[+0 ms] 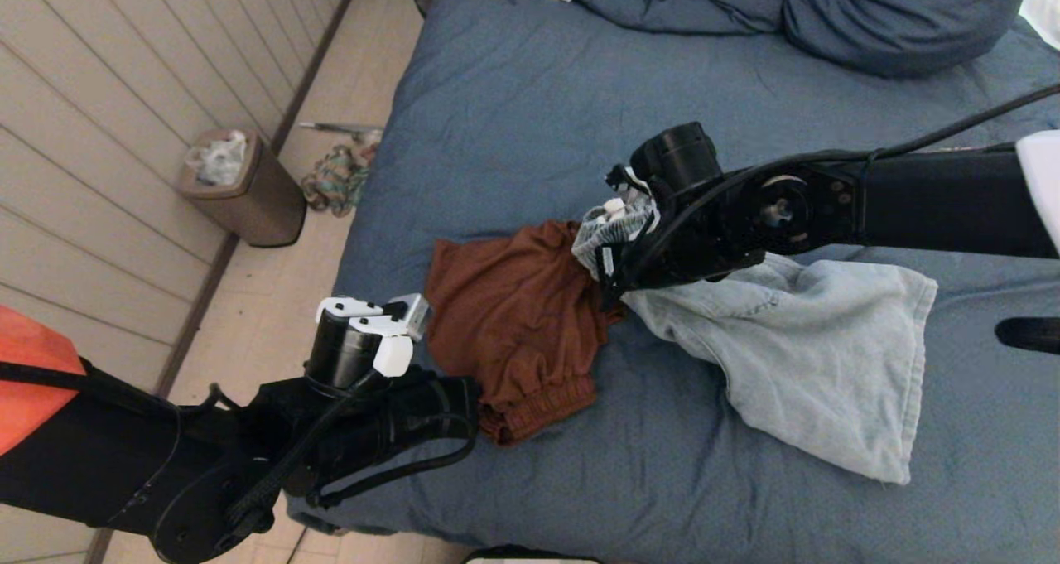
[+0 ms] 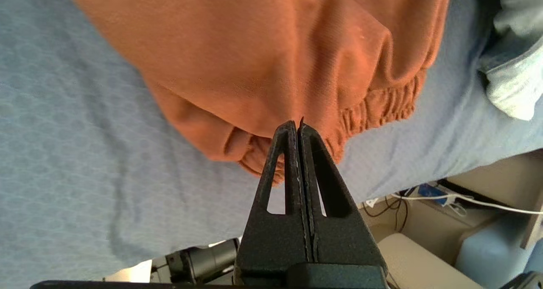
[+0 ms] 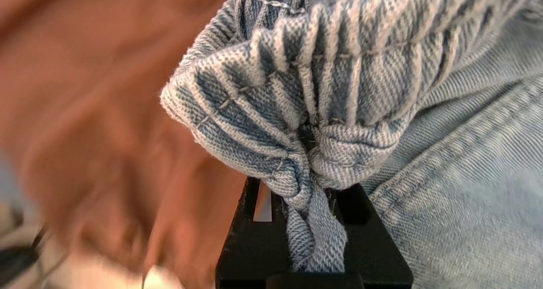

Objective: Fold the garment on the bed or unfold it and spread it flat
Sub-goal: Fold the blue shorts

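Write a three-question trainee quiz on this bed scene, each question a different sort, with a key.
1. True or false: the right gripper is clamped on the denim garment.
2. Multiple choice: the rust garment lies A) on the floor, B) on the bed beside the denim, C) in the bin.
3. Fill in: the left gripper is shut and holds ____.

Key: 1 true; 2 B; 3 nothing.
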